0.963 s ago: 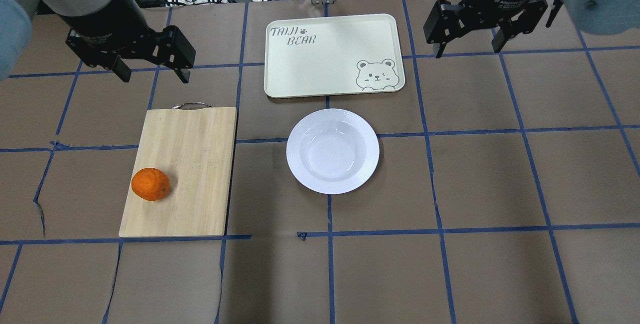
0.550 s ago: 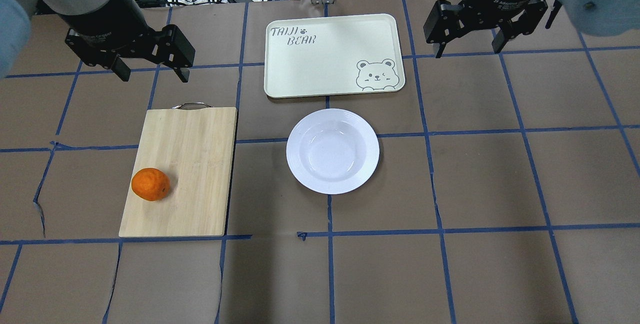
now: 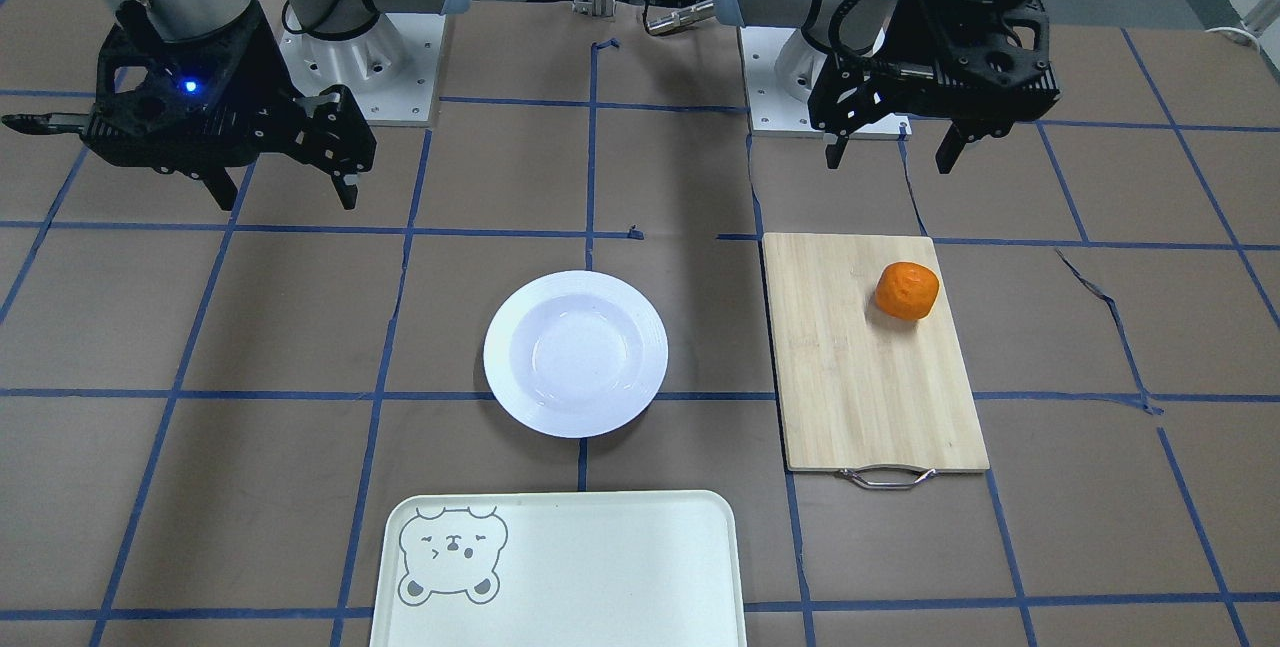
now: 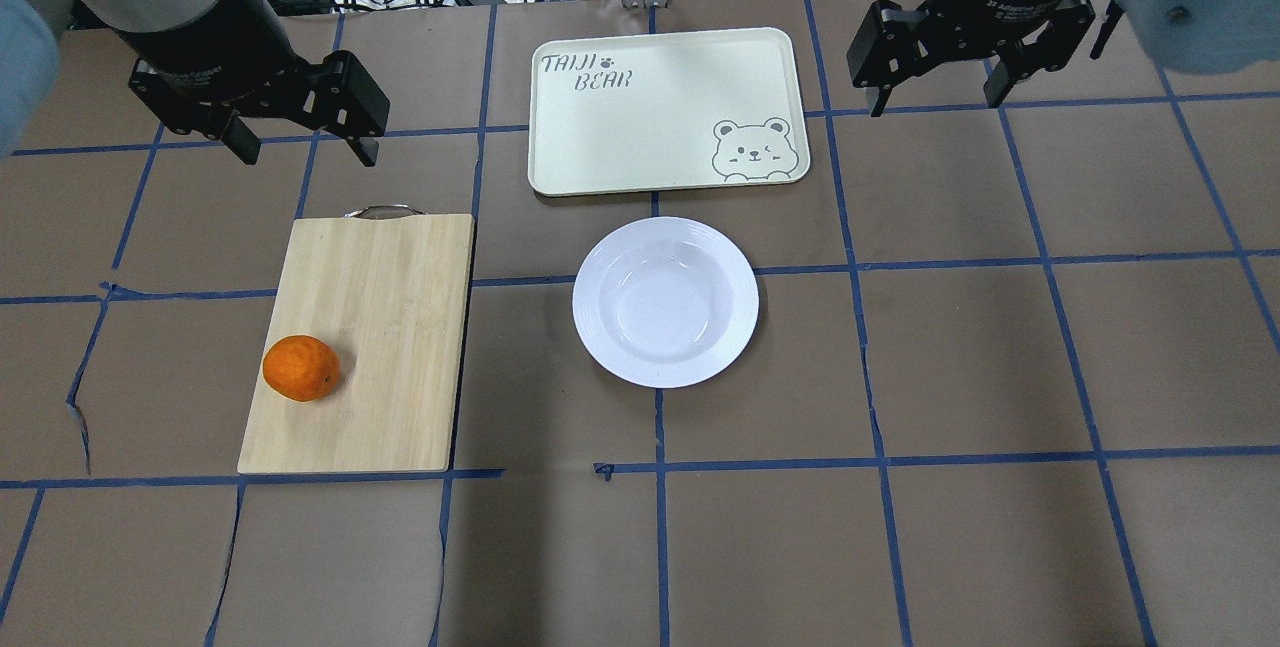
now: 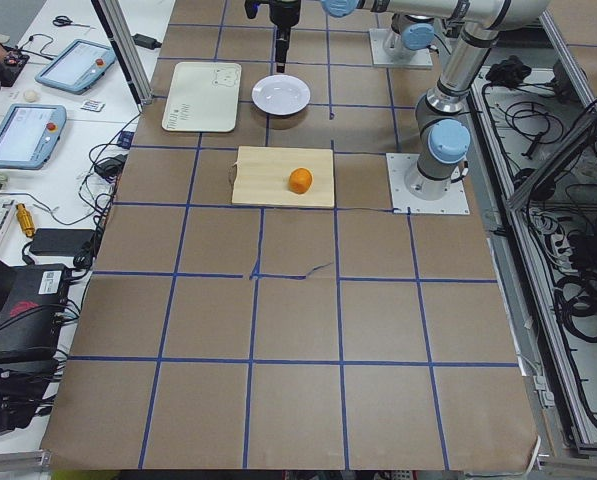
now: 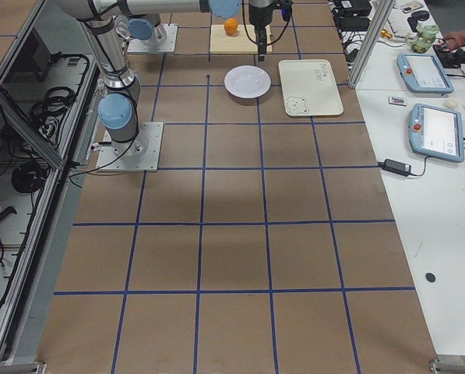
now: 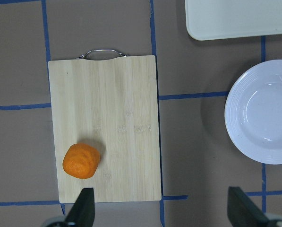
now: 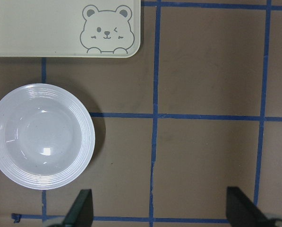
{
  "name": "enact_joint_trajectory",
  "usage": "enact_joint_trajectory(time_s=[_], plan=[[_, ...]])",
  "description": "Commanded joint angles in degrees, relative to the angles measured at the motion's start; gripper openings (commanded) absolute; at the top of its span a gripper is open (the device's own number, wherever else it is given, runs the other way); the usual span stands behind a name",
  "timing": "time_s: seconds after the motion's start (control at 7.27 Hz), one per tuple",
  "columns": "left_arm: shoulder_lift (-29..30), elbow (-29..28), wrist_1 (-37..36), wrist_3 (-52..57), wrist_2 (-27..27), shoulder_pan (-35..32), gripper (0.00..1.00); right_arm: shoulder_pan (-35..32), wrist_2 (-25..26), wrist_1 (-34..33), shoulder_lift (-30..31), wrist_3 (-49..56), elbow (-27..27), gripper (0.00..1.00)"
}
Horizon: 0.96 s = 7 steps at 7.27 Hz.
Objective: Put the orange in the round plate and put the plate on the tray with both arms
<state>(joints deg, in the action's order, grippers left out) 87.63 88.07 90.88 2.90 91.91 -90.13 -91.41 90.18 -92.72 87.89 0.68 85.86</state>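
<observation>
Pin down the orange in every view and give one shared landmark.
Front-facing: orange right of centre, on the board.
Overhead: orange left, below centre.
Exterior left: orange upper middle.
Exterior right: orange top edge, near centre.
Left wrist: orange lower left.
Right wrist: not in it.
Landmark: the white plate, visible in all six.

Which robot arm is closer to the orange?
Left. The left tool hangs high above the board the orange lies on. The right tool hangs far across, beyond the tray.
</observation>
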Motion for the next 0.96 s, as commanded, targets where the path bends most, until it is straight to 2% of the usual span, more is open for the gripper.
enact_joint_trajectory(time_s=[0.0,0.83], plan=[[-0.09,-0.09,0.26,0.0,0.2,-0.05,1.0,0.0,0.0,0.0,0.0,0.02,0.01,1.0],[-0.18,0.61,0.26,0.09,0.11,0.04,1.0,0.0,0.0,0.0,0.0,0.02,0.09,1.0]])
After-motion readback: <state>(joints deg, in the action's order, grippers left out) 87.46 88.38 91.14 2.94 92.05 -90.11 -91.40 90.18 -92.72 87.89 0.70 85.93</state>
